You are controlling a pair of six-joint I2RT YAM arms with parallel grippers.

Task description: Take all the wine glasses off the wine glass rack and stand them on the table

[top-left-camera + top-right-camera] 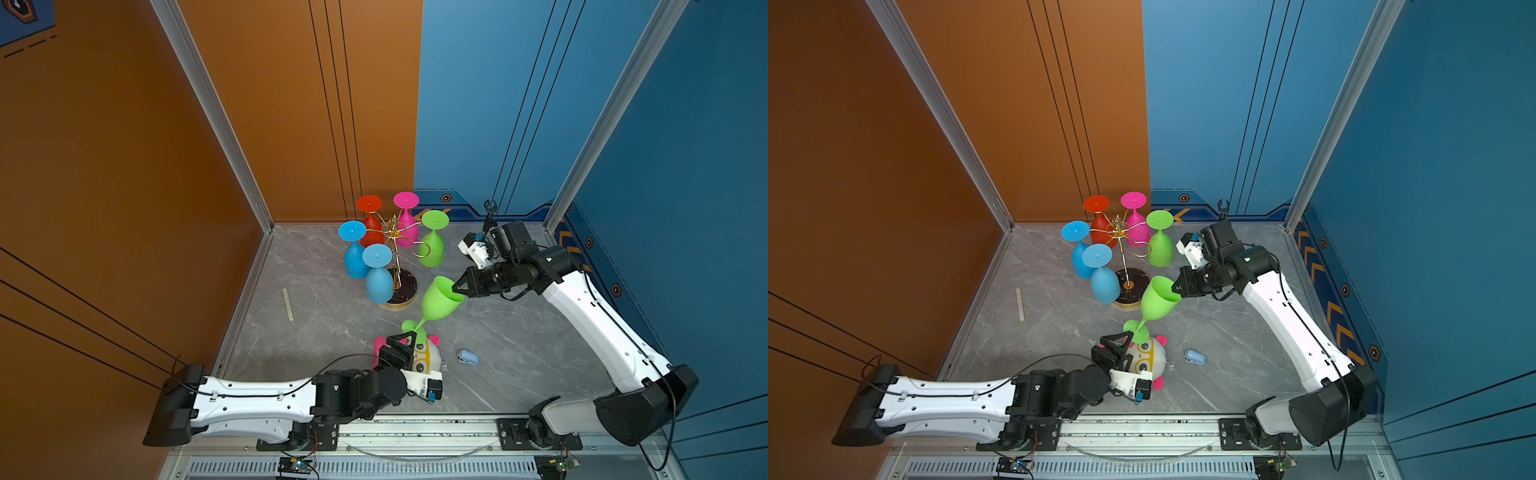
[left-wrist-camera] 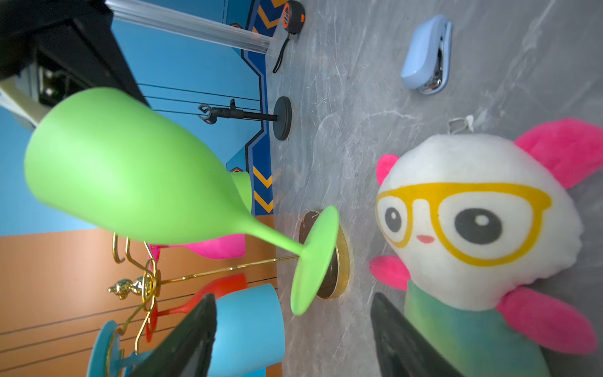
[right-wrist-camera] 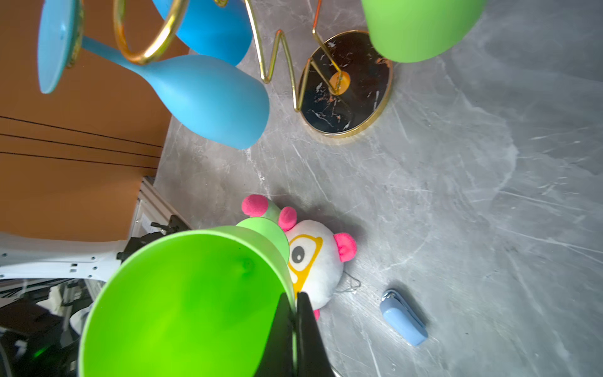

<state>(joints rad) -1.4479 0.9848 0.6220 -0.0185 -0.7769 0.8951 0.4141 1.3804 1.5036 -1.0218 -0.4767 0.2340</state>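
Just below frame centre in a top view, green glass (image 1: pixel 439 301) clear of rack (image 1: pixel 409 286), rim pinched in right gripper (image 1: pixel 458 289); left gripper (image 1: pixel 405 337) agape, empty; set-down likely outstanding.

You have six wine glasses: two blue glasses (image 1: pixel 355 259) (image 1: pixel 379 284), one red glass (image 1: pixel 371 232), one pink glass (image 1: pixel 406 230) and one green glass (image 1: pixel 432 249) hang on the one rack (image 1: pixel 409 286) beyond the right pincer (image 1: pixel 459 289), and a second green glass (image 1: pixel 440 301) is at that pincer's tips. Near the left pincer (image 1: pixel 405 338) you can count one plush toy (image 1: pixel 428 357) and one stapler (image 1: pixel 468 357). Farther from it are one ruler (image 1: pixel 288 304), one small black stand (image 1: pixel 489 212) and one tape measure (image 2: pixel 293 16).
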